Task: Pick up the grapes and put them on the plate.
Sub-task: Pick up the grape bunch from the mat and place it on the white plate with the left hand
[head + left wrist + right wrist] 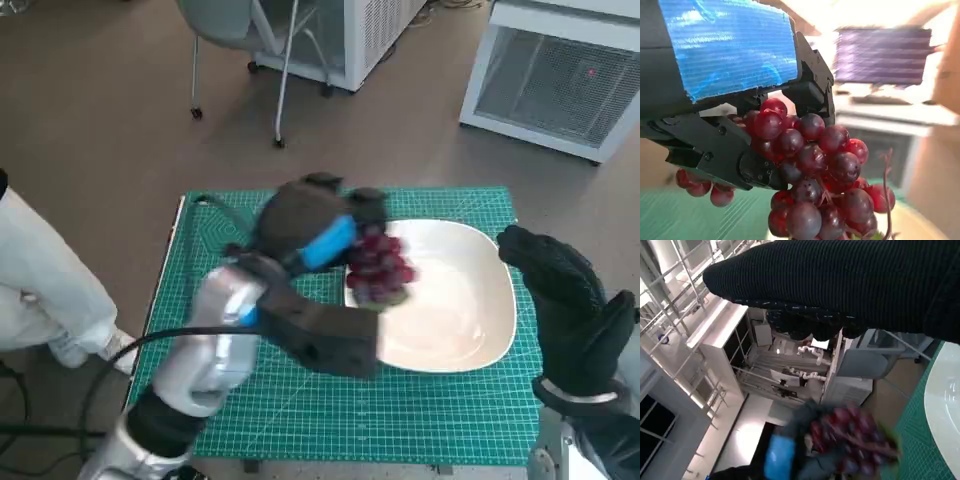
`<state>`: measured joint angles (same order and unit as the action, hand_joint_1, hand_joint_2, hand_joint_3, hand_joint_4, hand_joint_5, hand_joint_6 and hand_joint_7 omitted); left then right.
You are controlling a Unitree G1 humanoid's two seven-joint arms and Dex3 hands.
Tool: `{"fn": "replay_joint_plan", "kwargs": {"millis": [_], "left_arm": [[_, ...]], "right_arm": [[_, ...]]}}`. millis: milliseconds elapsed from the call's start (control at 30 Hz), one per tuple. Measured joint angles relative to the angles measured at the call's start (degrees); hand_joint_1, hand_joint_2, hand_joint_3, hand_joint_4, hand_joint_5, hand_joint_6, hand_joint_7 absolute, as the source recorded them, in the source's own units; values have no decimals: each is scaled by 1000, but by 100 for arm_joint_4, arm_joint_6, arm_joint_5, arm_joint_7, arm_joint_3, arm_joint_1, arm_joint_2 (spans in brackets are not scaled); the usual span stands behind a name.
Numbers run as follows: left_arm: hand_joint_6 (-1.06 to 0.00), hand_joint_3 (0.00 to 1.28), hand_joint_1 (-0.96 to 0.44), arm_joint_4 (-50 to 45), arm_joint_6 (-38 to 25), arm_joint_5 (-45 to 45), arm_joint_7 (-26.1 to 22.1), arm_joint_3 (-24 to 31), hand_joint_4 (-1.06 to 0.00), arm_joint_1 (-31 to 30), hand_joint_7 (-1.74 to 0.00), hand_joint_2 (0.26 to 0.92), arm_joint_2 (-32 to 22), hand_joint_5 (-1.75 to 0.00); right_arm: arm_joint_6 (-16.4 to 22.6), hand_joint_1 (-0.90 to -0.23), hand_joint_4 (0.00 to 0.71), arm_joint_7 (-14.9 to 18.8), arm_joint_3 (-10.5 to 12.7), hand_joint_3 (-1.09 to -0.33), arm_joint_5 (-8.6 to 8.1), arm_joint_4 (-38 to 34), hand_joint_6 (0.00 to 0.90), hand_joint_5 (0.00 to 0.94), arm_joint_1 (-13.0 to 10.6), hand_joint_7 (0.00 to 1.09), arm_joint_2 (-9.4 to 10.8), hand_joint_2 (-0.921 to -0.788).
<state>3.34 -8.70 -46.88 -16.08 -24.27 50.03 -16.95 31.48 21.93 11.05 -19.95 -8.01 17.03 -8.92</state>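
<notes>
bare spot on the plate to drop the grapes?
Yes: the plate is bare across its middle and the side toward the right hand. Crowded only at its left rim, where the left hand holds the grapes.

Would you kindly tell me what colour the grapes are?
Dark red to purple grapes, clearest in the left wrist view.

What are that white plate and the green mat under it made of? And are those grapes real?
The plate looks like glazed ceramic or hard plastic: smooth, white, with soft sheen; I cannot tell which. The green mat seems a rubbery cutting mat, matt with a printed grid. The grapes, held by the left hand, look glossy dark red with a woody stem; real or plastic is unclear.
</notes>
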Motion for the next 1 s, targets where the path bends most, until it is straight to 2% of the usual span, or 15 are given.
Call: {"fn": "replay_joint_plan", "kwargs": {"millis": [233,400,467,567,667,800,933,1000], "left_arm": [[-544,135,3,730,363,5,146,-149,-623,569,-1246,920,286,-1249],[-586,150,3,1229,484,22,217,-215,-618,804,-1132,907,469,-1331],[-618,242,3,1373,504,43,222,-217,-590,857,-1073,858,536,-1412],[-609,433,4,1564,510,79,223,-219,-548,928,-1088,768,639,-1516],[-584,519,5,1693,512,98,223,-221,-520,980,-1117,734,719,-1572],[-563,528,5,1817,515,103,223,-229,-510,1026,-1139,736,805,-1582],[-545,492,3,1843,514,93,223,-249,-534,1041,-1176,752,830,-1523],[-533,514,3,1853,510,77,224,-262,-538,1046,-1223,740,837,-1500]], "right_arm": [[-1,-484,481,42,20,-542,-14,11,183,3,-25,580,-12,-921],[-1,-482,479,54,46,-543,-27,47,182,2,-56,581,-20,-921],[-1,-480,479,54,59,-543,-26,67,182,1,-80,581,-23,-921],[0,-479,478,47,73,-544,-16,110,182,1,-129,582,-22,-921],[1,-478,478,34,78,-545,-2,152,181,1,-171,582,-17,-921],[2,-478,478,18,87,-545,4,173,181,1,-197,582,-5,-921],[4,-478,478,-16,89,-545,12,182,181,1,-203,582,9,-921],[7,-478,478,-31,90,-545,14,183,181,1,-204,583,10,-921]]}}
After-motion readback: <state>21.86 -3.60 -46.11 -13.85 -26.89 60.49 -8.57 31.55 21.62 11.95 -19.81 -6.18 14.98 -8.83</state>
